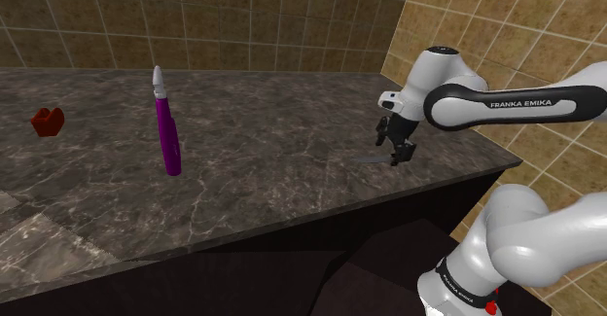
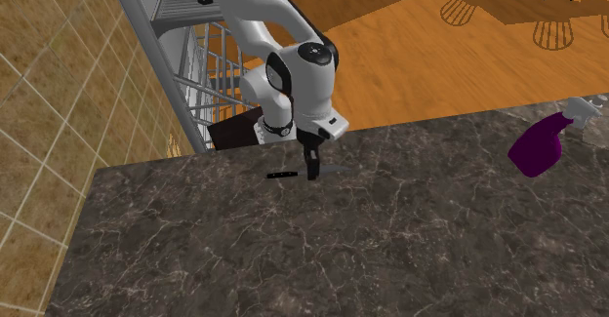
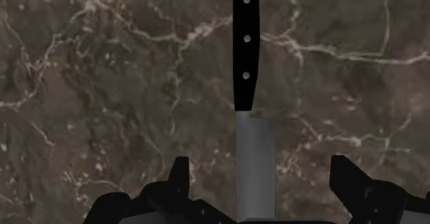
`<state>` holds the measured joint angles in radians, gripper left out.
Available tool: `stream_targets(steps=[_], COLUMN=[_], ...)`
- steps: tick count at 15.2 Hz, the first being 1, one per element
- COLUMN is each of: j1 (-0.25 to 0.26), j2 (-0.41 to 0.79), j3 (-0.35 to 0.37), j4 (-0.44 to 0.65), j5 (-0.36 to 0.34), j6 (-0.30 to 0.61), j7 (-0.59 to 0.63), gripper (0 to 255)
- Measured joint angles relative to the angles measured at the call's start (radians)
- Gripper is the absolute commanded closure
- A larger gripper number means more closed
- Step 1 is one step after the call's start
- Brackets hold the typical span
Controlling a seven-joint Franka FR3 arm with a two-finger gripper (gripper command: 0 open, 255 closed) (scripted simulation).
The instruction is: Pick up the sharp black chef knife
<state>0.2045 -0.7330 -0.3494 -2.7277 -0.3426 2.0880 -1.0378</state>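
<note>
Knife lay flat on counter, at shoulder view's right end, not far from the edge by the stand. Gripper hung low over it, fingers spread, blade betw. them, neither touching. Nothing held.

Risks (my judgement):
- Fingers straddled the blade, not the handle. Closing here would pinch thin flat steel, and it would prob. slip. Or the handle's weight tips the knife out on lift.
- Blade lay flush on stone. Tips might hit counter before getting purchase.
- A nudge twd. the edge could push it off.

Views:
- Wrist view gave the handle w/ three rivets, pointing away from gripper, and the blade centred betw. fingers.
- Second ext. view gave height, and the handle sticking out to its left of the gripper.
- Shoulder view gave purple bottle and red obj., both well apart to its left.
</note>
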Motion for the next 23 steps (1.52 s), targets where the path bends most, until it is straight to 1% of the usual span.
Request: stream_targets(steps=[1, 2, 13, 23], j1=[-0.001, -0.001, 0.0, 0.009], j2=[0.005, 0.007, 0.004, -0.035], j3=[-0.003, -0.004, -0.001, 0.027], j4=[-0.008, -0.013, -0.01, 0.092], j5=[-0.003, -0.005, -0.001, 0.028], j6=[0.013, 0.02, 0.017, -0.125], j7=[0.0, 0.001, 0.002, -0.013], gripper=[0, 255, 255, 255])
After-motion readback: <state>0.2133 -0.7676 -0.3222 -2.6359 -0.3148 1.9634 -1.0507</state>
